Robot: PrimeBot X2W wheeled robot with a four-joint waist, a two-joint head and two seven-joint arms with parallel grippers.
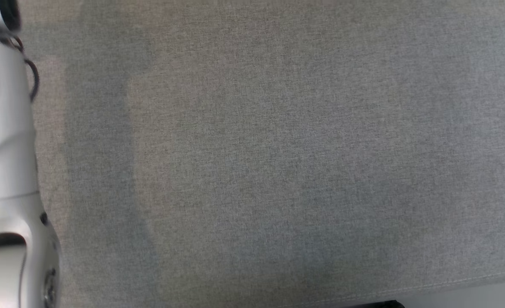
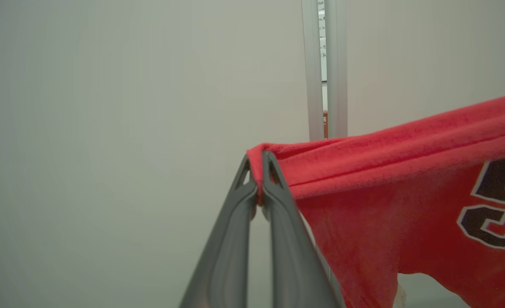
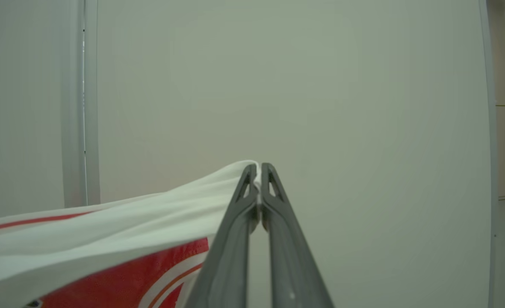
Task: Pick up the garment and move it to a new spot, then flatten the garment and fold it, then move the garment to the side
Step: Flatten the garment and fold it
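Grey fingers of the left tool (image 2: 258,160) are pressed together on a bunched red edge of the jersey (image 2: 385,179), whose dark, white-outlined lettering shows at the right of that wrist view. The right tool (image 3: 258,169) pinches a white edge of the same jersey, with red stripes lower down. The cloth hangs in the air, with a pale wall (image 2: 107,128) and a vertical frame post (image 2: 335,64) beyond it. In the head view, a pale left forearm (image 1: 4,149) shows at the left edge over a grey woven surface (image 1: 278,149).

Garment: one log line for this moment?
garment: aloft, spread between hands | left hand: shut on red edge | right hand: shut on white edge
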